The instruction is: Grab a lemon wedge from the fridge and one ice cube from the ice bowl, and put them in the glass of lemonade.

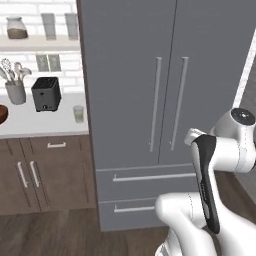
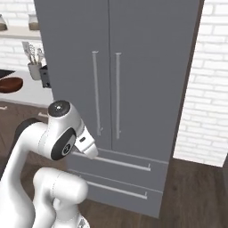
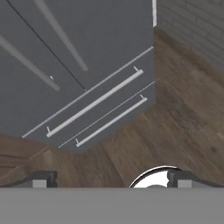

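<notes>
Your pincer (image 3: 109,178) sits nearest the lens, tips spread wide and holding nothing, over wood floor (image 3: 175,109). Ahead of it stands the fridge (image 3: 87,52), doors shut, well apart. The glass (image 1: 78,113) and bowl (image 1: 2,114) rest on the counter (image 1: 45,122) left of the fridge.
</notes>
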